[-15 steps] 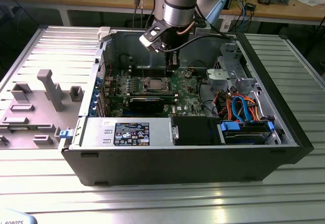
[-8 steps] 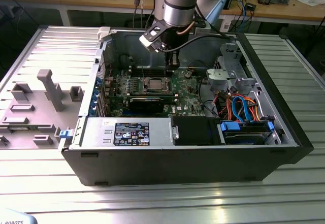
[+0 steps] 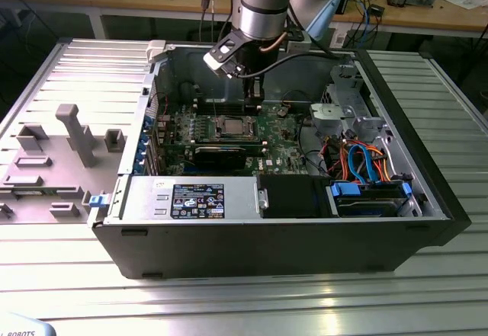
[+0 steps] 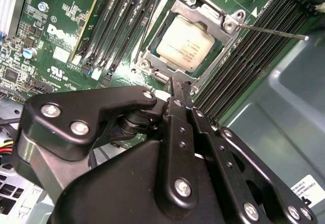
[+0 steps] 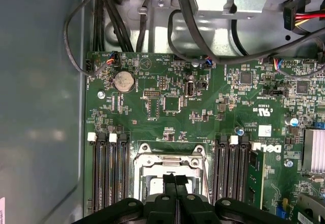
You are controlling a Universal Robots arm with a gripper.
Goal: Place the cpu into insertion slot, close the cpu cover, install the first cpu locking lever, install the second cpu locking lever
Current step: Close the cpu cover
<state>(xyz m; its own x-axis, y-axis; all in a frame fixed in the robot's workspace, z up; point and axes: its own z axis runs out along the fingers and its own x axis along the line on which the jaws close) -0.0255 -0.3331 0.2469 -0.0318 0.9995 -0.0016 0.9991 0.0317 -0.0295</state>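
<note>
The cpu, a square chip with a pale metal top, lies in the insertion slot on the green motherboard. The silvery cpu cover lies down around it, the chip showing through its window. A thin locking lever sticks out from the socket's corner over the memory slots. My gripper hovers just off the socket's edge, its black fingers pressed together with nothing between them. In the exterior view the gripper hangs just behind the socket. In the first wrist view the cover lies beneath the fingertips.
Black memory slots flank the socket on both sides. Black cables and a metal bracket cross beyond the board. The case wall stands close by. A drive cage with orange and blue cables and a power supply fill the case.
</note>
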